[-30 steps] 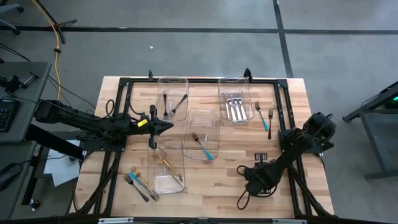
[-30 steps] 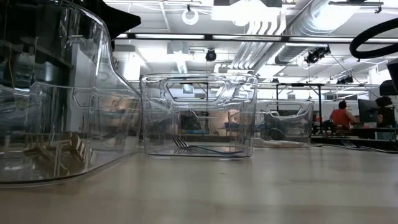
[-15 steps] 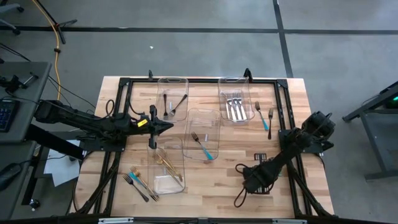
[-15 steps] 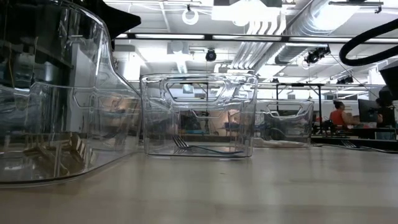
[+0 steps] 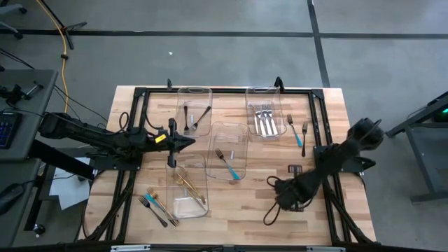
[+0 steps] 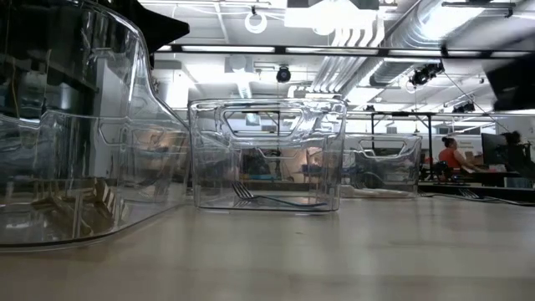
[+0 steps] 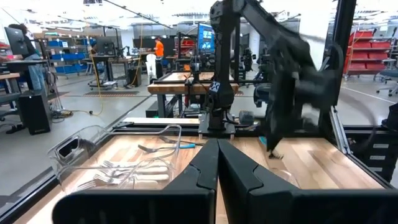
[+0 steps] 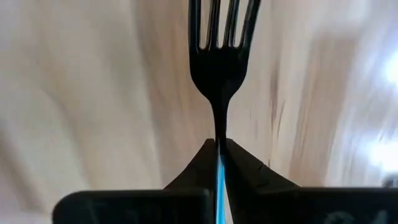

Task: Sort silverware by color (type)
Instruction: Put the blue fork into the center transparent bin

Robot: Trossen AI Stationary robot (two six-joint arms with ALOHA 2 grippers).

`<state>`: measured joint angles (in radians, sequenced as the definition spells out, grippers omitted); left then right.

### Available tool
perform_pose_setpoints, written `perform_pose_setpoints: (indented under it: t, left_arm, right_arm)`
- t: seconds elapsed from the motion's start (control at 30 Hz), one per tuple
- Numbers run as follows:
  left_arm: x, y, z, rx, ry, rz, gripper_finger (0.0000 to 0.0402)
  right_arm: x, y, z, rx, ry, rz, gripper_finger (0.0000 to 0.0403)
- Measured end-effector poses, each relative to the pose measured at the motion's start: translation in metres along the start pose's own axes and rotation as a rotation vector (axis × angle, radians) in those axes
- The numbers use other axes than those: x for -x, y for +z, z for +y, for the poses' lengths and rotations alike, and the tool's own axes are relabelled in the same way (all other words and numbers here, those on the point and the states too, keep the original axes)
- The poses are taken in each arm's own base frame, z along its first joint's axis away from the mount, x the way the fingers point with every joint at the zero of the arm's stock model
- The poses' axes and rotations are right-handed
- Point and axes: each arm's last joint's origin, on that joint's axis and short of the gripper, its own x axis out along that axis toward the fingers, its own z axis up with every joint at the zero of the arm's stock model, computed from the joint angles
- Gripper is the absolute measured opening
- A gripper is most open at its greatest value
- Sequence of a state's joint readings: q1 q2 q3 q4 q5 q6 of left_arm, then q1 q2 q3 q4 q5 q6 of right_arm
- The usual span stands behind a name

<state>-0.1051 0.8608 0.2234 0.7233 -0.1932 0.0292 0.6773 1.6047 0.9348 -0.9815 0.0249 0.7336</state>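
My right gripper [image 5: 282, 204] hangs over the table's near right part, pointing down, shut on a teal-handled fork [image 5: 270, 215] with dark tines [image 8: 222, 25]. My left gripper [image 5: 192, 142] waits shut and level above the table's left half, between the bins; its fingers [image 7: 217, 163] hold nothing. A clear middle bin [image 5: 229, 133] has one teal-handled fork [image 5: 227, 164] lying in it. Two more forks [image 5: 302, 136] lie loose on the wood at the far right. My right gripper pinches the fork between its two fingers where the dark neck [image 8: 219, 132] meets the teal handle [image 8: 219, 177]. The fingers come from above, pointing down. The tines stick out past the fingertips toward the table's left side, and the fork is off the wood.
Clear bins hold black utensils [image 5: 194, 112], silver forks [image 5: 264, 119] and gold ones [image 5: 187, 185]. A few mixed forks [image 5: 157, 206] lie loose near the front left. A small dark part of my right gripper shows above the wood. A black frame [image 5: 210, 90] rims the table.
My right gripper has risen and drawn a little toward the table's far edge, taking the teal-handled fork up off the wood with it. In the low view the right arm has climbed toward the picture's top.
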Motion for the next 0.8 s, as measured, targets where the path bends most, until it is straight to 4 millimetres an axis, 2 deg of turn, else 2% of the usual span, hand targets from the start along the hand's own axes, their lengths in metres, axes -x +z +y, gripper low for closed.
perform_pose_setpoints:
  t: [0.1, 0.2, 0.43, 0.57, 0.8]
  left_arm:
    - [0.000, -0.001, 0.000, -0.001, 0.000, 0.006, 0.0001]
    - [0.000, -0.001, 0.000, -0.001, -0.001, 0.011, 0.0001]
    - [0.000, -0.002, 0.000, -0.004, -0.001, 0.021, 0.0001]
    - [0.000, -0.002, 0.000, -0.004, -0.001, 0.020, 0.0001]
    - [0.000, -0.002, 0.000, -0.005, 0.000, 0.020, 0.0001]
  right_arm:
    - [0.019, -0.008, -0.012, -0.073, 0.029, -0.155, 0.0004]
    - [0.033, -0.015, -0.024, -0.172, 0.109, -0.388, 0.0003]
    - [0.030, -0.031, -0.049, -0.342, 0.284, -0.921, 0.0003]
    - [0.032, -0.024, -0.061, -0.369, 0.276, -1.209, 0.0003]
    - [0.071, -0.006, -0.081, -0.203, 0.073, -1.607, 0.0003]
